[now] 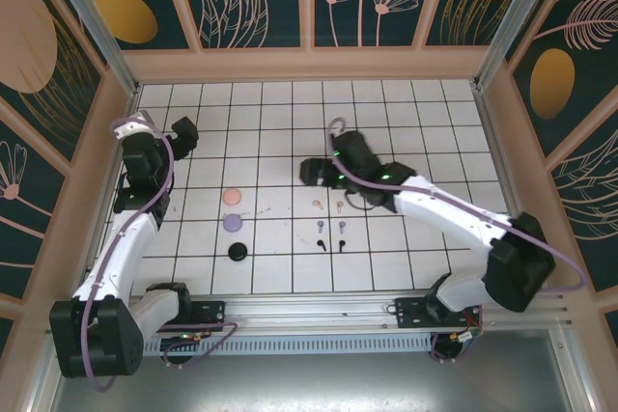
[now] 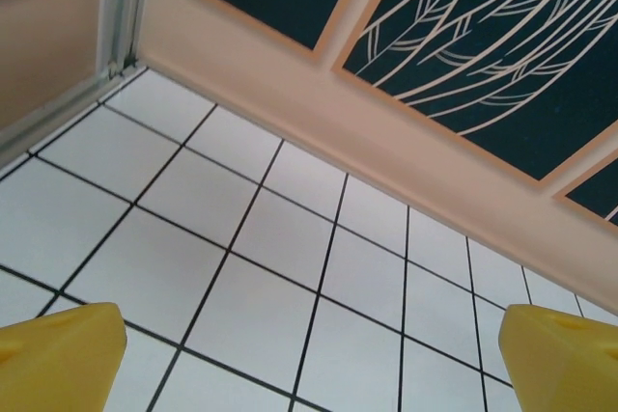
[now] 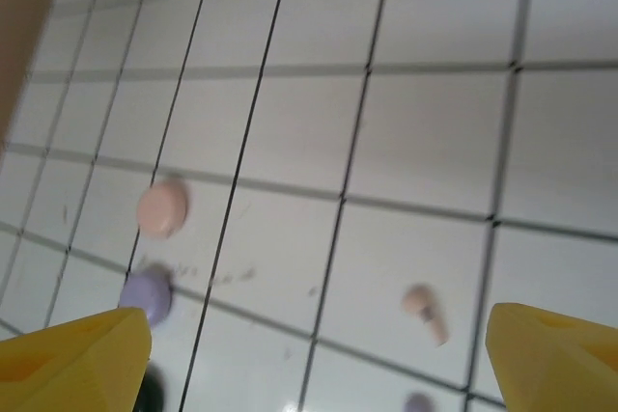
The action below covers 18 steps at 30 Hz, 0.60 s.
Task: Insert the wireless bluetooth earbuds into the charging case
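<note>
Three small round charging cases lie in a column left of centre: pink [image 1: 233,197], lilac [image 1: 233,223] and black [image 1: 238,252]. To their right the earbuds lie in pairs on the tiles: pink [image 1: 318,205], lilac [image 1: 320,226] and black [image 1: 319,244]. My right gripper [image 1: 309,171] hovers open just behind the pink pair. Its wrist view shows the pink case [image 3: 161,206], the lilac case [image 3: 147,293], a pink earbud [image 3: 425,312] and nothing between the yellow fingertips [image 3: 555,354]. My left gripper [image 1: 183,132] is open at the far left, away from everything.
The white tiled floor [image 1: 290,267] is boxed in by peach walls [image 1: 309,65] at the back and both sides. In the left wrist view the back wall [image 2: 386,142] runs close ahead of the left gripper [image 2: 309,359]. Both arm bases stand on the rail [image 1: 309,311] at the near edge.
</note>
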### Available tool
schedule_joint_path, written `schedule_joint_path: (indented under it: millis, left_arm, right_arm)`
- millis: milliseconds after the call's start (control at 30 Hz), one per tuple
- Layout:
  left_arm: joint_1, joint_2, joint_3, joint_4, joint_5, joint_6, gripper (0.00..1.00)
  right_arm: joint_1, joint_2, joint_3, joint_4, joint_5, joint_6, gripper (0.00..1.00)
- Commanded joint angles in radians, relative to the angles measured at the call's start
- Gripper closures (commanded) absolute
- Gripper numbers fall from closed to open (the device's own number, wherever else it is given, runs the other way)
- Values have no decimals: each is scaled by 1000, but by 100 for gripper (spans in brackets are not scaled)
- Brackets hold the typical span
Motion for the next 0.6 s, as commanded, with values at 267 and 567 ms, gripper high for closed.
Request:
schedule_joint_path:
  millis: [267,567]
  left_arm:
    - [15,88,75,-83,-109,-40,1]
    - [72,156,139,-68,-126,-44,1]
  right_arm:
    - [351,551,525,-359,167,106,12]
    - [425,754,759,-466,120,91,15]
